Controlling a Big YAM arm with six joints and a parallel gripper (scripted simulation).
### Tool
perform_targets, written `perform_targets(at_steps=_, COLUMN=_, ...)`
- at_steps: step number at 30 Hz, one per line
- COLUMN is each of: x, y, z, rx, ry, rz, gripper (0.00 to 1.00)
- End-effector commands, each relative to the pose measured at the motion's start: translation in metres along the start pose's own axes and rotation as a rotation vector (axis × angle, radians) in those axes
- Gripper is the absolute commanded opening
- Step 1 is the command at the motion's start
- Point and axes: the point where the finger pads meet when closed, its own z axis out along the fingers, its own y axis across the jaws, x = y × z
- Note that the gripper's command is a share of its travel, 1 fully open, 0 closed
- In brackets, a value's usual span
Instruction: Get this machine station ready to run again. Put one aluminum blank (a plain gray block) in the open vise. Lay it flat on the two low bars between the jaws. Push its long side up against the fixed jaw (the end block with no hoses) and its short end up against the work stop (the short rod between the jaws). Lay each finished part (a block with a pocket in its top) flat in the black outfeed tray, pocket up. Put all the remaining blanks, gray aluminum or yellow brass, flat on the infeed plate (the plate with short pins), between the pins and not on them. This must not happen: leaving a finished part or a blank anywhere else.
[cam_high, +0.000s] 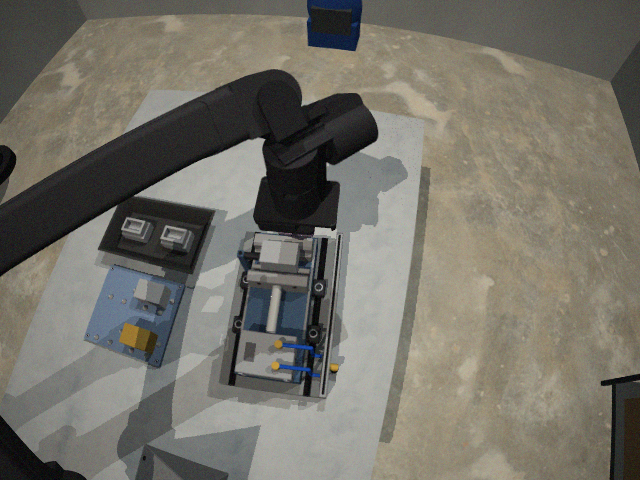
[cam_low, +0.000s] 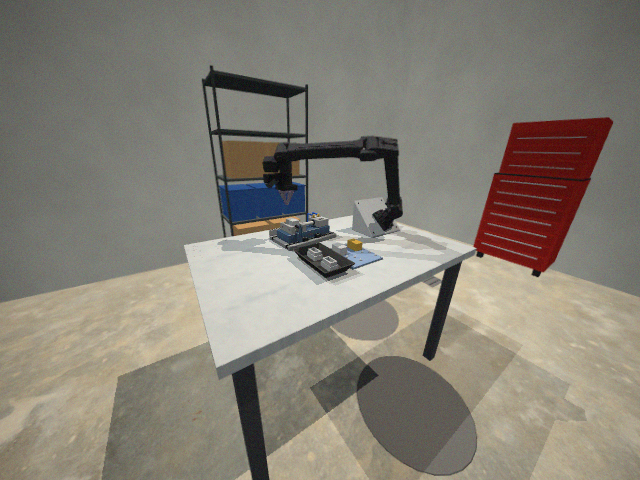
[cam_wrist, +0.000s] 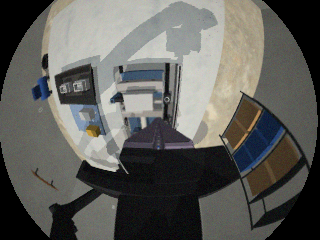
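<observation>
My gripper (cam_low: 285, 198) (cam_wrist: 158, 121) is shut and empty. It hangs well above the far end of the vise (cam_high: 292, 315) (cam_low: 304, 233) (cam_wrist: 143, 76); in the overhead view the wrist hides the fingers. A gray blank (cam_high: 278, 254) lies between the jaws at the end without hoses. The black outfeed tray (cam_high: 204, 217) (cam_low: 345, 268) (cam_wrist: 63, 76) holds two pocketed finished parts (cam_high: 135, 228) (cam_high: 175, 237), pockets up. The blue infeed plate (cam_high: 105, 315) (cam_low: 369, 256) carries a gray blank (cam_high: 149, 291) and a yellow brass blank (cam_high: 136, 335) (cam_low: 354, 243) (cam_wrist: 92, 131).
The arm's gray base mount (cam_low: 368, 217) stands at the table's back right. A shelf rack (cam_low: 212, 155) with blue and brown boxes stands behind the table (cam_low: 258, 304). A red cabinet (cam_low: 542, 191) stands to the right, and a blue bin (cam_high: 333, 25) sits on the floor.
</observation>
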Motion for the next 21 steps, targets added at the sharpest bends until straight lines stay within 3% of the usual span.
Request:
perform_targets(at_steps=1, x=-0.001, y=-0.009, z=-0.005, rx=0.003, ry=-0.005, rz=0.001, gripper=0.00)
perform_targets(at_steps=9, x=-0.002, y=-0.002, z=0.008, rx=-0.005, ry=0.015, rz=-0.003, gripper=0.00)
perform_targets(at_steps=21, x=-0.003, y=0.000, z=0.012, rx=-0.007, ry=0.022, rz=-0.005, gripper=0.00)
